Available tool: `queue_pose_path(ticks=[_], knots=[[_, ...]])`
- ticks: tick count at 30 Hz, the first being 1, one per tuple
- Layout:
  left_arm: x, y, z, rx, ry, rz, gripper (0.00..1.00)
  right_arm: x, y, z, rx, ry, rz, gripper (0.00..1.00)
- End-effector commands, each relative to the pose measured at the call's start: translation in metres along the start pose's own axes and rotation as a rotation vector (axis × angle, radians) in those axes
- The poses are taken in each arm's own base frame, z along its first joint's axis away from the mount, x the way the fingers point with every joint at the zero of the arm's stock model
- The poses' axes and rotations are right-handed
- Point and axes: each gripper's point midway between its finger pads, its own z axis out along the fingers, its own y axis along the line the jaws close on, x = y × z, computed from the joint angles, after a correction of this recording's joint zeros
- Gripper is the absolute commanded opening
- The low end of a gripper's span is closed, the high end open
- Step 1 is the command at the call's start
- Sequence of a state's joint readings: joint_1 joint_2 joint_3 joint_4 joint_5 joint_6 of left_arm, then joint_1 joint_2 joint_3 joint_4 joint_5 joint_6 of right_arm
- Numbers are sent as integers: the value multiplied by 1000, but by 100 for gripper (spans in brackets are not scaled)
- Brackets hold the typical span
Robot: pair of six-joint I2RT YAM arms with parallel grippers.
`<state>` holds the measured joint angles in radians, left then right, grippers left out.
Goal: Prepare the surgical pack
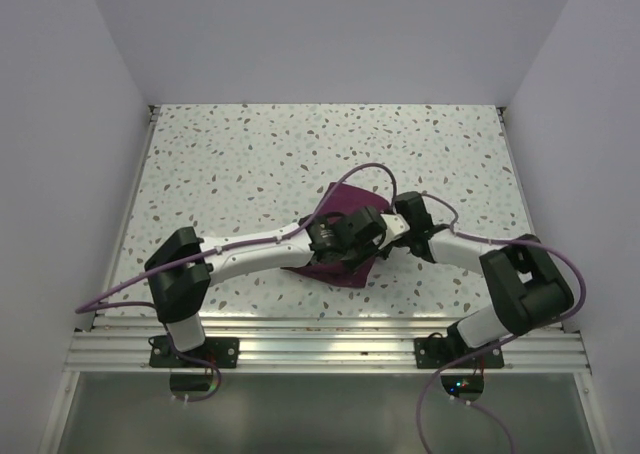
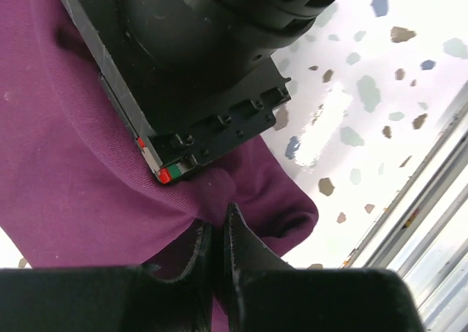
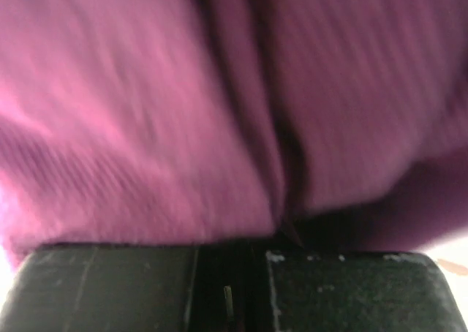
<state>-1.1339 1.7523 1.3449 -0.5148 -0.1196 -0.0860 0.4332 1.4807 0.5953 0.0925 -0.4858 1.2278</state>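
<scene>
One purple cloth [image 1: 345, 274], six o'clock of bench [image 1: 220, 164] middle, left jaws clenched on its fold, right jaws pinching its three o'clock side.

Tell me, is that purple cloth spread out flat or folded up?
Mostly spread out: the purple cloth is an open sheet, bunched where the grippers hold it.

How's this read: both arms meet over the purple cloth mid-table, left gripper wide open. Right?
Not quite. The left gripper is not wide open: the left wrist view shows its fingers pinched shut on a fold of the purple cloth. The rest stands: both arms do meet over the cloth mid-table.
</scene>
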Motion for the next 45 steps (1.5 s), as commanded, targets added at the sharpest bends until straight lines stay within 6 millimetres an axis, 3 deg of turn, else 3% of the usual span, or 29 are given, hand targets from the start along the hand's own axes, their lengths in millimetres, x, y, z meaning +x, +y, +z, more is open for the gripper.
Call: queue_pose_path(ticks=[1,5,11,13,15,21,28,33,39,45], knots=[[-47,-8,-12,43,-141,-14,0,-11,47,6,-130,-36,-63,0],[-41,-3,-11,12,-128,-16,0,-16,45,-11,-68,-72,-133,0],[-29,3,-7,-7,-105,-31,0,-22,5,-59,84,-90,-121,0],[-26,5,-6,-12,-104,-34,0,-21,1,-72,79,-96,-137,0],[-23,5,-4,-14,-96,-33,0,-18,-9,-81,111,-82,-141,0],[-17,5,-3,-14,-88,-35,0,-14,-14,-99,140,-112,-168,0],[-15,4,-4,-7,-81,-36,0,-44,-4,-103,142,-168,-190,0],[-14,4,-4,-5,-77,-35,0,-70,5,-94,130,-180,-188,0],[-15,3,-4,-1,-80,-35,0,-85,9,-79,125,-180,-181,0],[-18,2,-4,6,-86,-34,0,-88,6,-67,110,-165,-149,0]])
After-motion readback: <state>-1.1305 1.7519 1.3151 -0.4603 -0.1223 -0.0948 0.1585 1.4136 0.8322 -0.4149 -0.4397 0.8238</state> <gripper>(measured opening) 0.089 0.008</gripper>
